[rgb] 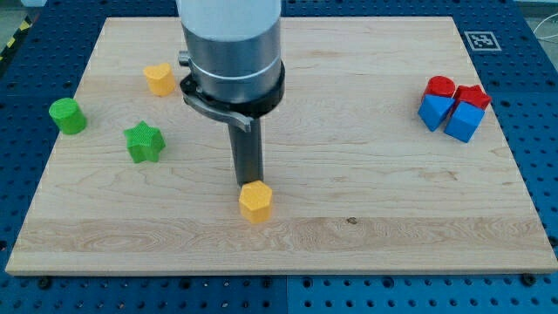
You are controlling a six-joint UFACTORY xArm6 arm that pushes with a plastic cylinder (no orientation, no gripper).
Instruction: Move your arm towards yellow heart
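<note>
A yellow heart (159,78) lies near the view's top left of the wooden board (349,174). The dark rod comes down from the arm's grey body at the view's top centre. My tip (250,184) sits right behind a yellow hexagon-like block (255,201), at or touching its top edge. The tip is well to the right of and below the yellow heart, about a hundred pixels from it across and down.
A green cylinder (67,115) and a green star (144,142) lie at the left, below the heart. At the right edge a red cylinder (440,86), a red block (473,96) and two blue blocks (434,111) (464,122) sit clustered.
</note>
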